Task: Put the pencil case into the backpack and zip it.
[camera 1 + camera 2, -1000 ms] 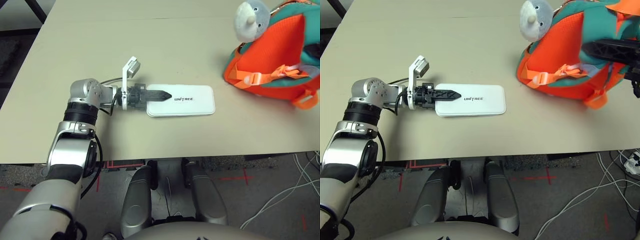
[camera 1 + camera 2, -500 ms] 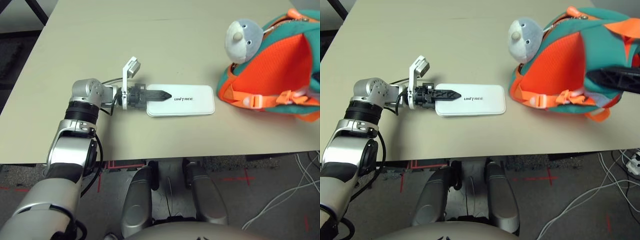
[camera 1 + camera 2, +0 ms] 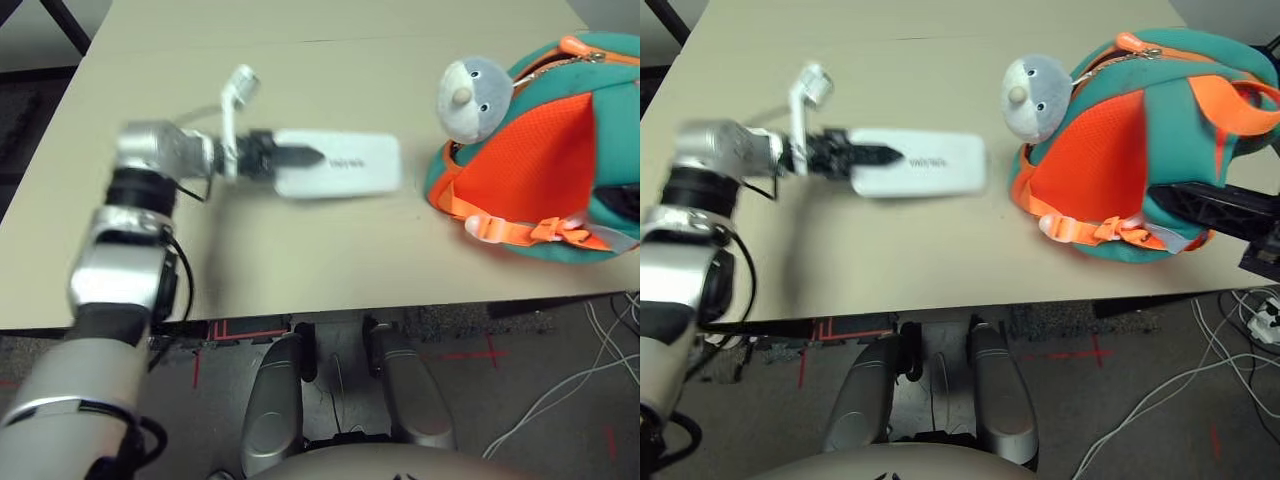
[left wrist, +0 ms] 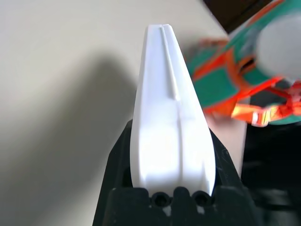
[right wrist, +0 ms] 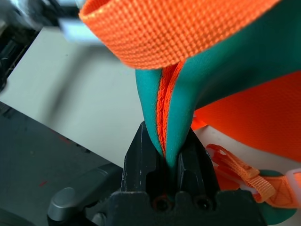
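1. Lettering: small, dark, across the face of the flat white rectangular hard pencil case (image 3: 350, 165); blurred, not surely legible.
2. Pencil case: grasped at one end between the two black fingers of the left gripper (image 3: 320, 157), the rest projecting toward the backpack, raised over the table.
3. Rounded backpack, teal with orange mesh (image 3: 1090, 160): near the case, at the robot's right; grey-white plush toy (image 3: 1037, 98) attached.
4. Right gripper (image 5: 167, 129), black: clenched on the backpack's teal, orange-edged fabric.
5. Table, plain beige top (image 3: 300, 250).
6. Floor, grey (image 3: 550, 400): red tape marks (image 3: 1100, 352), pale cables (image 3: 1170, 385).
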Robot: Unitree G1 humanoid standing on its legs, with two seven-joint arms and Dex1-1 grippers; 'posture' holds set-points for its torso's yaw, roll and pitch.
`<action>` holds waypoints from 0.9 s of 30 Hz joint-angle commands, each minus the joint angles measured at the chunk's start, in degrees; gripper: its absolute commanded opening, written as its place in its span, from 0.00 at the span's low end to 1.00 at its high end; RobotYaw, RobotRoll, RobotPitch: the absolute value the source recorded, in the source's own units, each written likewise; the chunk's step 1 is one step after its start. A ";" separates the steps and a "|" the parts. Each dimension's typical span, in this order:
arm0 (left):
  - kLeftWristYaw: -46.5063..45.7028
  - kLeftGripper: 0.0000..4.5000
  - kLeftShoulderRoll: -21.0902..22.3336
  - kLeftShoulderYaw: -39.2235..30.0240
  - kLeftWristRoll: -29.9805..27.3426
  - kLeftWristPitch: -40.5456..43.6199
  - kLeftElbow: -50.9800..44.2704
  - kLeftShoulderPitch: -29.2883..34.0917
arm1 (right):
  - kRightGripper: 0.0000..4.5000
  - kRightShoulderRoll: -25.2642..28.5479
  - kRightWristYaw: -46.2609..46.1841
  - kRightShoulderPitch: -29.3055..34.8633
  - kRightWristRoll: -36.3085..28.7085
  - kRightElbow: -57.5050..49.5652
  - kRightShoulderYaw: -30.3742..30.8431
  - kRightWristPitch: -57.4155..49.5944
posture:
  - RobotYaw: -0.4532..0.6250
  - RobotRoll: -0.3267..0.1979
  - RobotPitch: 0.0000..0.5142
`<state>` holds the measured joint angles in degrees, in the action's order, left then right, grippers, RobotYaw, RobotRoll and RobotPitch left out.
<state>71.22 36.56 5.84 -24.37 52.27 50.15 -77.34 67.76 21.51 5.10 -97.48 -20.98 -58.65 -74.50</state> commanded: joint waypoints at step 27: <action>8.66 0.28 -14.19 -4.00 13.78 -36.35 15.87 -14.60 | 0.03 -1.96 5.01 -4.24 9.19 -1.13 12.46 10.06 | 0.27 0.62 0.49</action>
<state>77.57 22.51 2.60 -10.27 15.30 66.35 -90.67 66.34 26.48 0.76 -88.56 -21.59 -47.72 -64.28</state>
